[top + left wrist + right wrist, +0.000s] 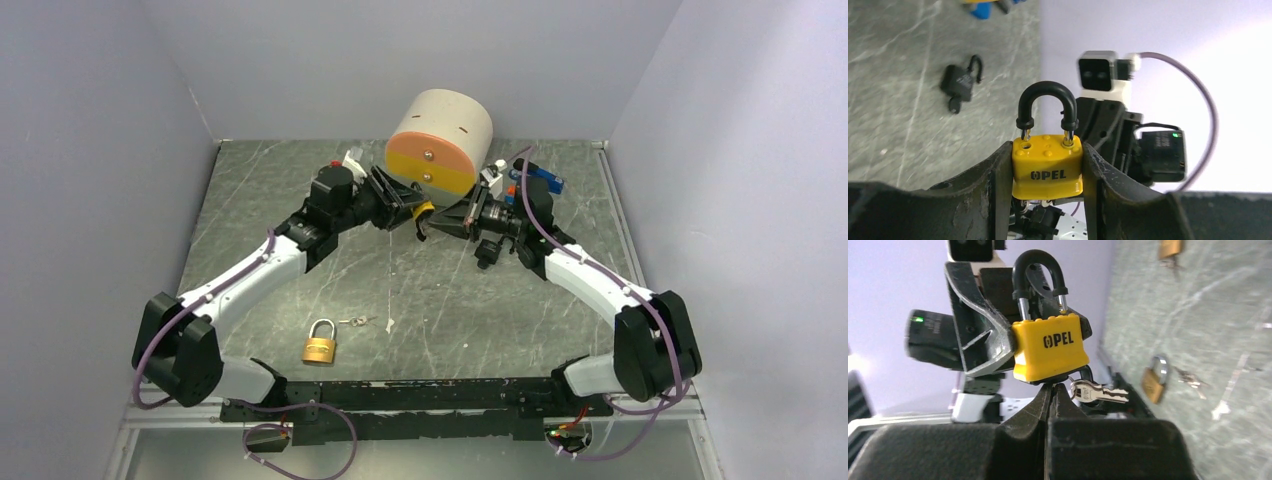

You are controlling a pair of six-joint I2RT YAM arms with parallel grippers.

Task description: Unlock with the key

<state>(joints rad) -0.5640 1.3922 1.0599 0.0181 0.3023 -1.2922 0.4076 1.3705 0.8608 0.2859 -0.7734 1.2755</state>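
A yellow padlock marked OPEL (pixel 424 212) with a black shackle is held in the air in front of the round box. My left gripper (pixel 1048 150) is shut on its body (pixel 1048 167), one finger on each side. The shackle (pixel 1047 97) stands raised, and its left leg ends just above its hole. My right gripper (pixel 1050 387) is shut at the padlock's (pixel 1050 347) underside, on the key in the keyhole. That key is mostly hidden between the fingertips. A spare silver key (pixel 1100 392) hangs from its ring beside them.
A brass padlock (pixel 320 345) with small keys (pixel 357 322) lies on the marble table near the front. A black padlock (pixel 960 80) lies open further back. A beige, orange and yellow cylinder (pixel 438 140) stands behind the grippers, with blue and white bits (pixel 545 180) to its right.
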